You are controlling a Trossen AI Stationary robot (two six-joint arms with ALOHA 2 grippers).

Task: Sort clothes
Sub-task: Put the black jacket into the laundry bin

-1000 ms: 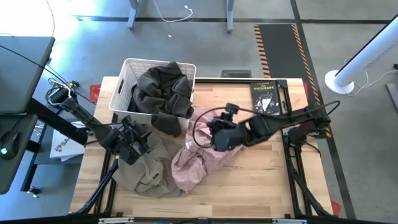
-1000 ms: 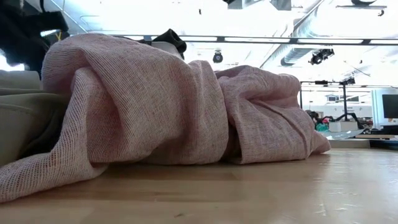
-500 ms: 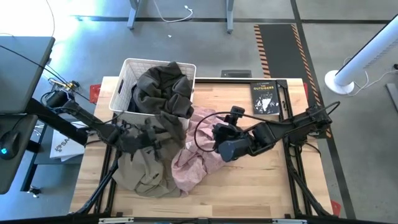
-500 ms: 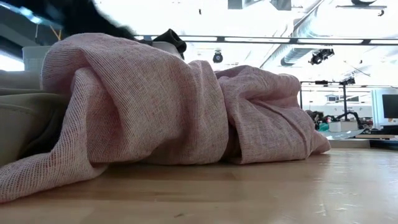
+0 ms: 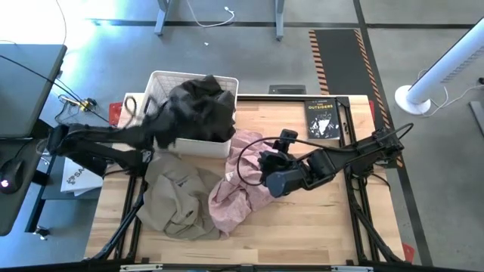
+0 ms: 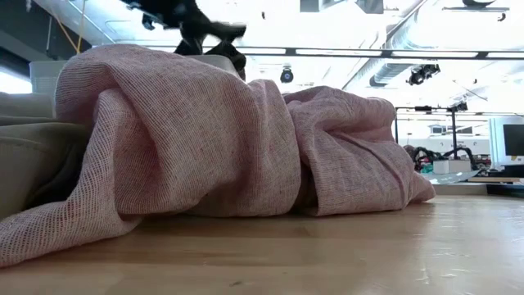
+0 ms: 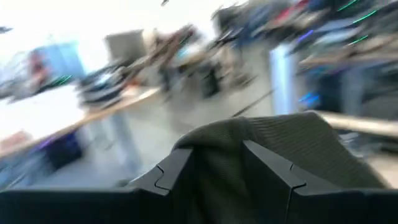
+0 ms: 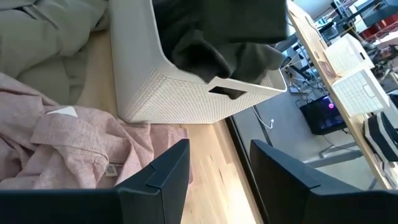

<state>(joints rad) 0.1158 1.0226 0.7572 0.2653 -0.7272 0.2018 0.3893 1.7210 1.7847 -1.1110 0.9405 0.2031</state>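
My left gripper is over the white lattice basket, shut on a dark olive-green garment that bunches above the basket's heap. It also shows dark at the top of the low view. A khaki-beige garment and a light pink garment lie crumpled on the table, touching each other. My right gripper is open and empty, hovering at the pink garment's right side. The pink garment fills the low view. My left gripper pinches a bunched fold of the olive-green garment between its two fingers. The cloth stands up between the fingers and spills past their ends. In the high view the garment is raised over the basket; motion blur hides the rest.
A black paperback book lies at the table's far right. The basket stands at the far left edge; the right wrist view shows its wall next to the pink cloth. Bare wood lies along the near edge and on the right.
My left gripper has swung from beside the khaki garment toward the right, then up and toward the far edge, over the basket. The olive-green cloth that hung over the basket's front wall has gone up with it. My right gripper has barely moved.
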